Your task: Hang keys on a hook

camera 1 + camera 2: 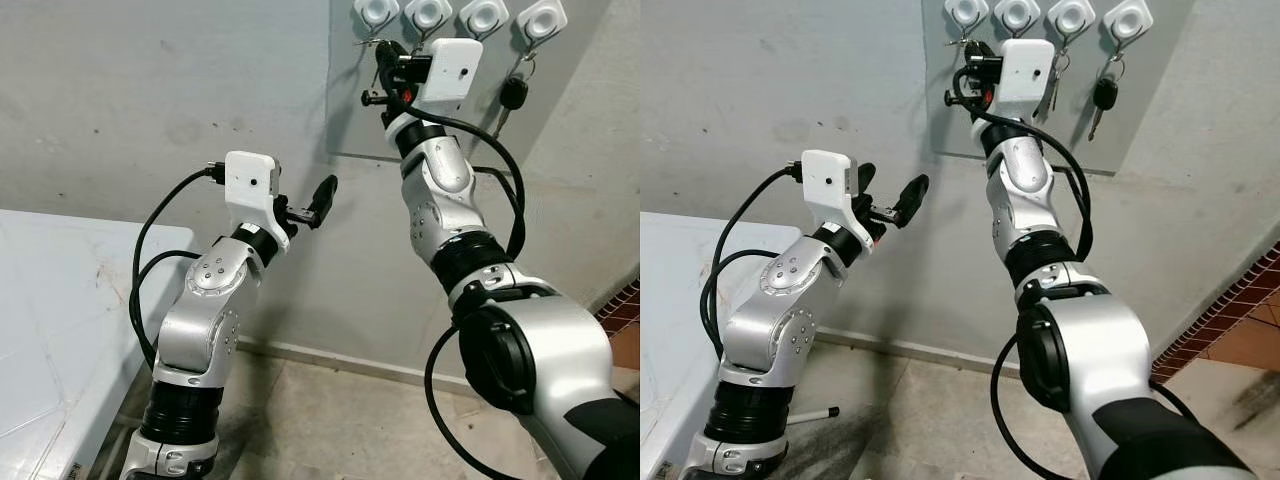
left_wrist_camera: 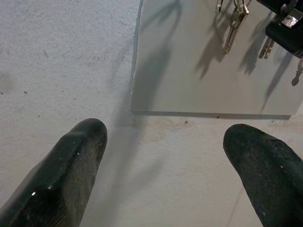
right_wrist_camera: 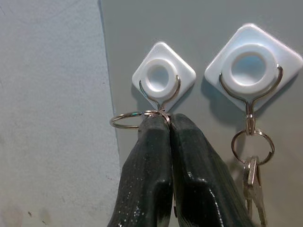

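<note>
My right gripper (image 3: 169, 119) is raised to the leftmost white hook (image 3: 163, 78) on the grey wall board (image 1: 350, 100). It is shut on a silver key ring (image 3: 127, 114), which sits right at the hook's wire loop; the keys below it are hidden by the fingers. The hook beside it (image 3: 251, 66) carries its own ring and keys (image 3: 252, 184). A black car key (image 1: 513, 93) hangs from the rightmost hook. My left gripper (image 1: 888, 195) is held out lower and to the left, open and holding nothing, pointing at the wall below the board.
A white table (image 1: 60, 300) stands at the left, close to my left arm. The wall is directly ahead, with the skirting and concrete floor below. Red brick tiling (image 1: 1230, 310) starts at the right. A thin table leg shows above the floor.
</note>
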Tool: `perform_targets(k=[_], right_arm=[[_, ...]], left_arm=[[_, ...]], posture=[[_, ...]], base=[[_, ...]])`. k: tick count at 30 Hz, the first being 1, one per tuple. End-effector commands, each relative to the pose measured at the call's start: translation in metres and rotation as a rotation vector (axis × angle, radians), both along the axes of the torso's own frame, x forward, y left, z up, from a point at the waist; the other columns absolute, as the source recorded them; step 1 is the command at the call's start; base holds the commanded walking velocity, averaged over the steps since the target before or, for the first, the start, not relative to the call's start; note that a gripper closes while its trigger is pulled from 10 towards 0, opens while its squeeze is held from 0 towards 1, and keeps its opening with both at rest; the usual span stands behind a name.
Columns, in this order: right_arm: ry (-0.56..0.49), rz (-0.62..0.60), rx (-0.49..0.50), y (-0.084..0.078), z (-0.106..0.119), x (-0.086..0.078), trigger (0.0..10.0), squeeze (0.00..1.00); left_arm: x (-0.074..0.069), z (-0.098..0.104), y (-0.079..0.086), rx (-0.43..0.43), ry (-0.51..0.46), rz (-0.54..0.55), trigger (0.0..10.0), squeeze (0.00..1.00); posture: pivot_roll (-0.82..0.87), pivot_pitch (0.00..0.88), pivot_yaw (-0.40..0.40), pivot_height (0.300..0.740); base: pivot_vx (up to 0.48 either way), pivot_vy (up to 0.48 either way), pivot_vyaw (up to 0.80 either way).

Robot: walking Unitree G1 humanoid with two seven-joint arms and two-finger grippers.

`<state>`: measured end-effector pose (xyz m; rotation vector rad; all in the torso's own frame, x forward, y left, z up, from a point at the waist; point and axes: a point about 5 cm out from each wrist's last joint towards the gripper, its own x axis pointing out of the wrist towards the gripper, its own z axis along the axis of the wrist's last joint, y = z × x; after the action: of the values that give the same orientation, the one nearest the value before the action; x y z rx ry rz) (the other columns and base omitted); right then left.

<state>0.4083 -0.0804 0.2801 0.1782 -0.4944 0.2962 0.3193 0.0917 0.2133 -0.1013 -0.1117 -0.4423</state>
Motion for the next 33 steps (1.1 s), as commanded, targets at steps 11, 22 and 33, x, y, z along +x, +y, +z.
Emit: perform_targets(k=[11,22,33], right_arm=[[0.131,0.019,-0.122,0.002,-0.034,0.001,10.0,0.0],[0.187,0.016,-0.063,-0.008,-0.059,-0.003,10.0,1.0],[0.207,-0.034,-0.057,-0.014,-0.078,-0.008,10.0,1.0]], left_arm=[[-0.003,0.004,0.002,-0.012,-0.006,0.015,10.0,0.0],[-0.002,0.004,0.002,-0.02,-0.004,0.021,10.0,0.0],[-0.002,0.0,0.003,-0.017,0.004,0.034,10.0,0.0]], posture=[[0.02,0.078,-0.013,0.74],[0.02,0.072,-0.015,0.74],[0.02,0.063,-0.018,0.74]], base=[[0.0,0.0,0.0],[0.0,0.0,0.0],[0.0,0.0,0.0]])
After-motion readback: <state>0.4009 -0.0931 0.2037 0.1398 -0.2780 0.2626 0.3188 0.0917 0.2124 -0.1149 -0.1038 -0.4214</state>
